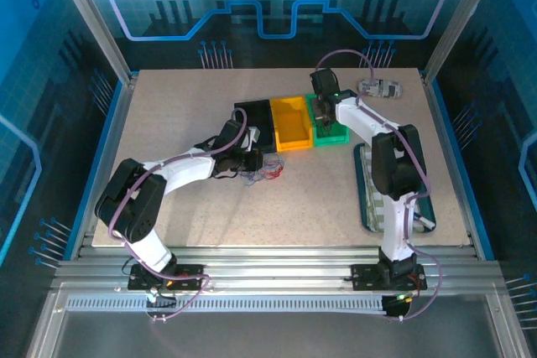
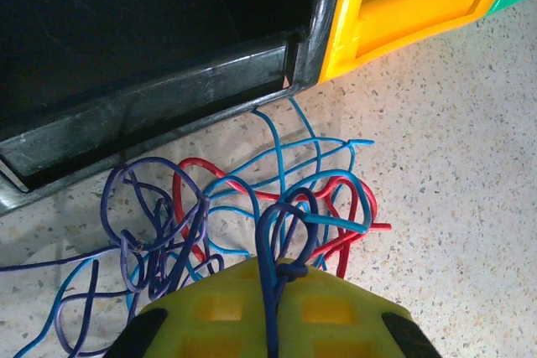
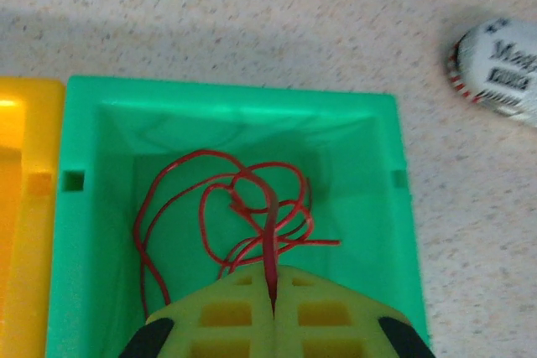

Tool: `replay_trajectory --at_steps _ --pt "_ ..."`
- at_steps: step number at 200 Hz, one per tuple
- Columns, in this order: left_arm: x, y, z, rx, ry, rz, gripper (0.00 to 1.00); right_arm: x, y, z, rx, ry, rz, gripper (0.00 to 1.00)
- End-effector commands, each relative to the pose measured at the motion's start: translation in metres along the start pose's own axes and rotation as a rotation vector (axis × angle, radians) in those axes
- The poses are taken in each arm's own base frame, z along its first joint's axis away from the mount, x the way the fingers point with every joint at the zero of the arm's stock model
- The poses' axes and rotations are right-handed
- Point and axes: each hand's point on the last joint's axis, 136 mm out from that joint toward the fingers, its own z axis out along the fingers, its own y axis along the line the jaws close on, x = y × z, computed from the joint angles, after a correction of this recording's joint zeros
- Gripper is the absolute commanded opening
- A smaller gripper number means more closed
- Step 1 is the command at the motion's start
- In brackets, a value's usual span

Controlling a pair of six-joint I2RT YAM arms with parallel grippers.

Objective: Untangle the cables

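Observation:
The cables (image 2: 331, 220) lie as a loose tangle of light blue, red and dark blue strands on the table, just in front of the black bin (image 2: 151, 115). My left gripper (image 2: 281, 278) is shut on a dark blue strand (image 2: 265, 252) with a small knot at the fingertips. From above, the tangle (image 1: 264, 172) sits right of the left gripper (image 1: 243, 161). A separate red cable (image 3: 271, 212) coils inside the green bin (image 3: 226, 94). My right gripper (image 3: 274, 287) is shut on one of its strands, and it hangs over that bin (image 1: 333, 133) in the top view.
The black bin (image 1: 256, 116), yellow bin (image 1: 291, 123) and green bin stand side by side mid-table. A white labelled object (image 1: 382, 88) lies at the back right. A dark-rimmed tray (image 1: 366, 199) sits beside the right arm.

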Motion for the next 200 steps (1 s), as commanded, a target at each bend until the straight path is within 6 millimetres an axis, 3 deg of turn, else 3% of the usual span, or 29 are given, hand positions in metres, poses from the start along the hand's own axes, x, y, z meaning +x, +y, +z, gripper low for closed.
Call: replay_trajectory --at_steps 1,70,112,138,200 --pt "-0.002 0.001 0.001 -0.017 0.009 0.019 0.00 0.027 0.020 0.012 -0.069 0.109 0.004 0.00" --pt "-0.002 -0.001 -0.001 -0.013 0.009 0.020 0.00 0.060 0.019 0.042 -0.118 0.224 0.129 0.00" --pt "-0.003 0.000 -0.003 -0.022 0.002 0.019 0.00 0.070 0.014 0.045 -0.170 0.261 0.209 0.00" --pt "-0.005 0.000 -0.004 -0.023 -0.007 0.013 0.00 0.055 0.011 0.034 -0.203 0.217 0.226 0.02" --pt "-0.007 -0.005 -0.001 -0.007 -0.008 0.010 0.00 0.011 -0.004 -0.005 -0.218 0.078 0.230 0.22"
